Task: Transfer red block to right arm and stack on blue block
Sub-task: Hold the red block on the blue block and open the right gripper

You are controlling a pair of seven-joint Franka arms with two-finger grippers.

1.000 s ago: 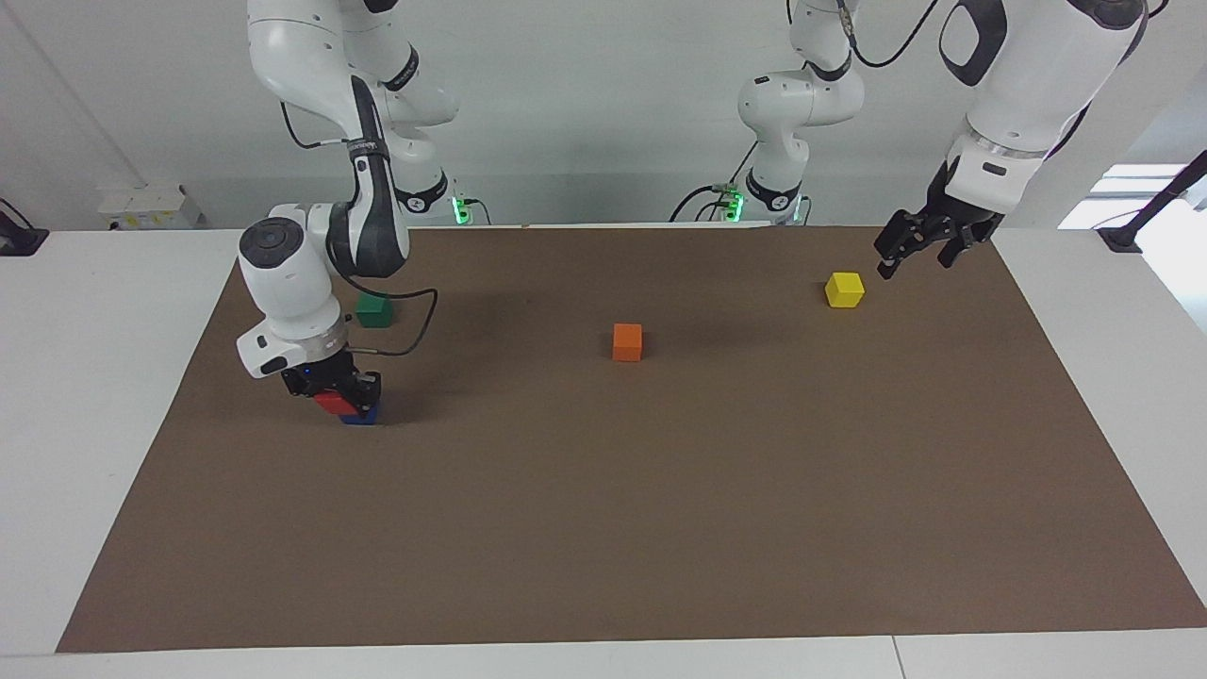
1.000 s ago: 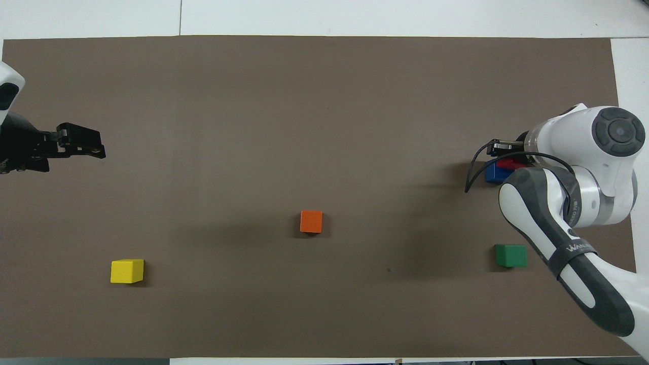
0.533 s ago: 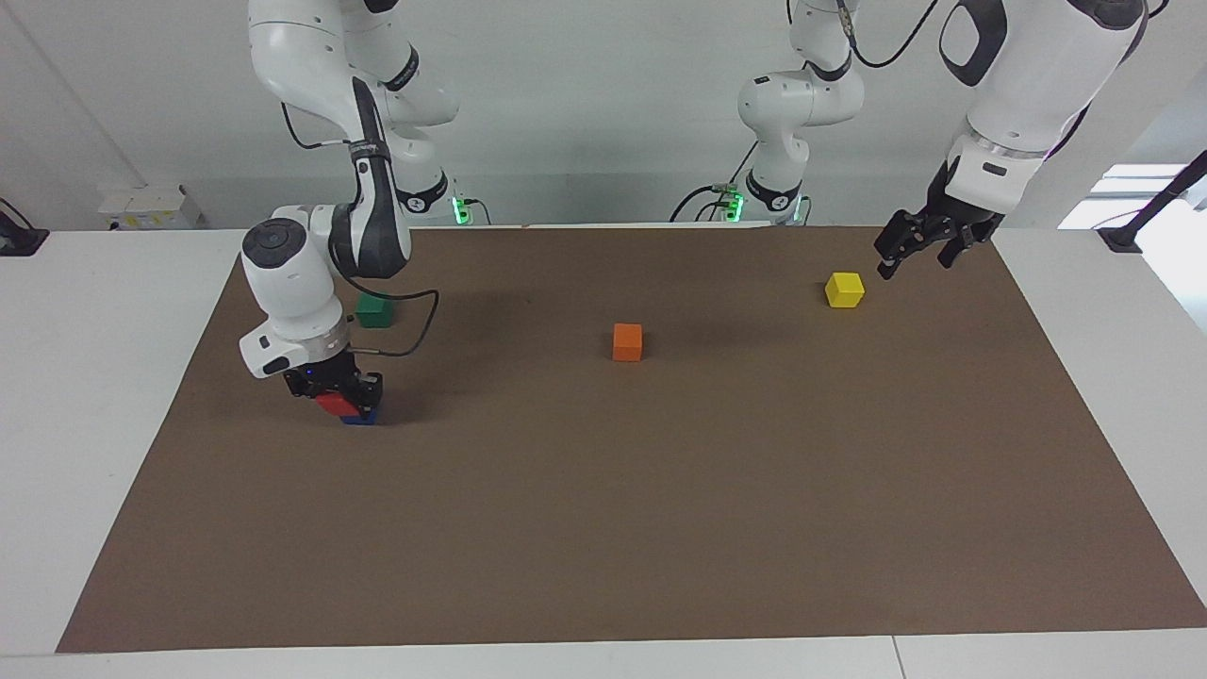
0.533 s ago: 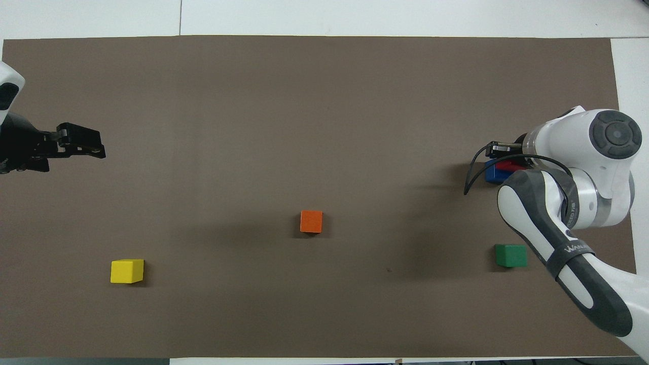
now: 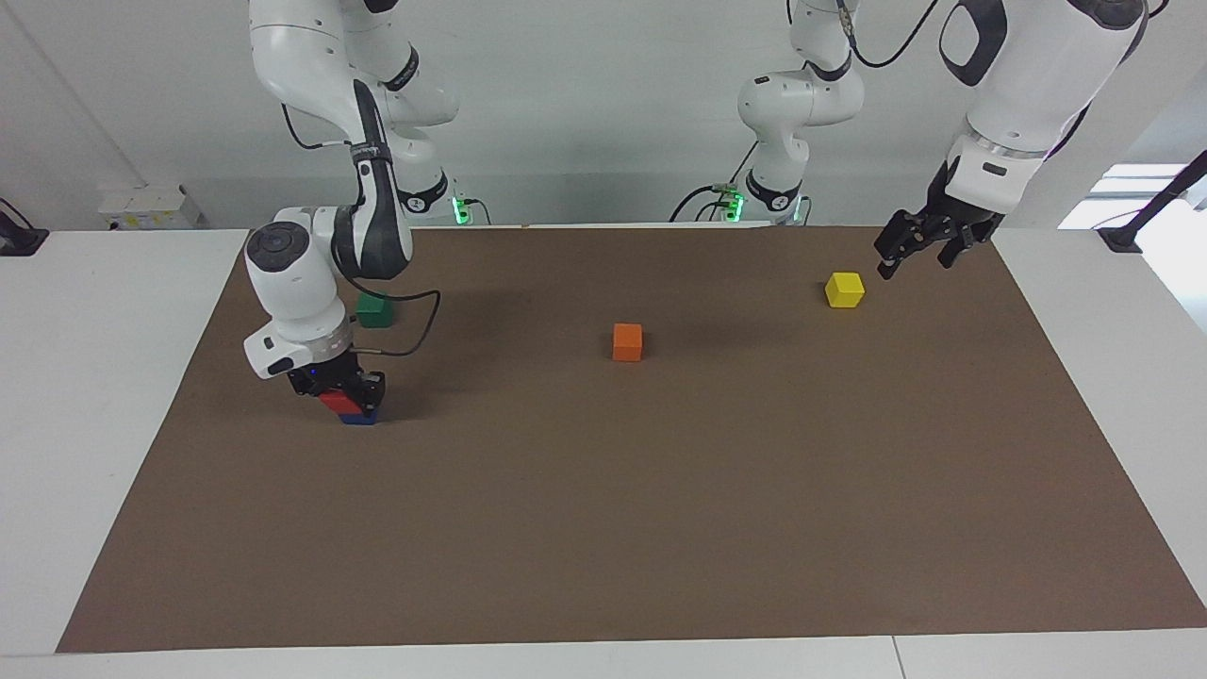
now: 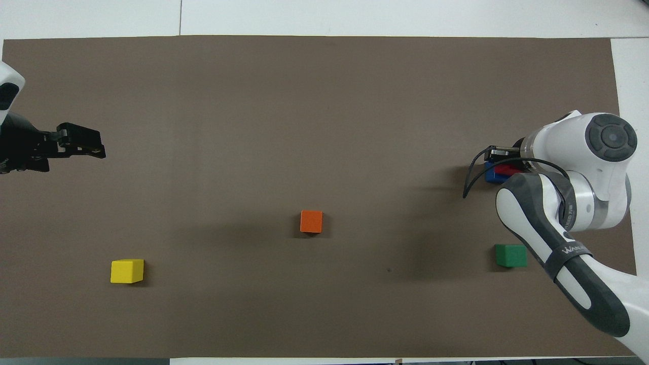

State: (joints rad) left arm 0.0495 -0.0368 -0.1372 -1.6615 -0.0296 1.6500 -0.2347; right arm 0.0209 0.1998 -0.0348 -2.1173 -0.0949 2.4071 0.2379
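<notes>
The red block (image 5: 334, 403) rests on the blue block (image 5: 362, 416) toward the right arm's end of the table, set a little off its middle. My right gripper (image 5: 341, 396) is down on the stack, its fingers closed around the red block. In the overhead view the right arm's wrist hides most of the red block (image 6: 505, 169) and the blue block (image 6: 490, 175). My left gripper (image 5: 913, 253) hangs open and empty in the air near the yellow block at the left arm's end, and it also shows in the overhead view (image 6: 76, 144).
A green block (image 5: 374, 309) lies nearer to the robots than the stack. An orange block (image 5: 627, 341) sits mid-table. A yellow block (image 5: 844, 289) lies toward the left arm's end. All stand on a brown mat (image 5: 660, 519).
The right arm's wrist has shifted slightly and tilted over the stack; the red block stays on the blue block. The left arm has not moved.
</notes>
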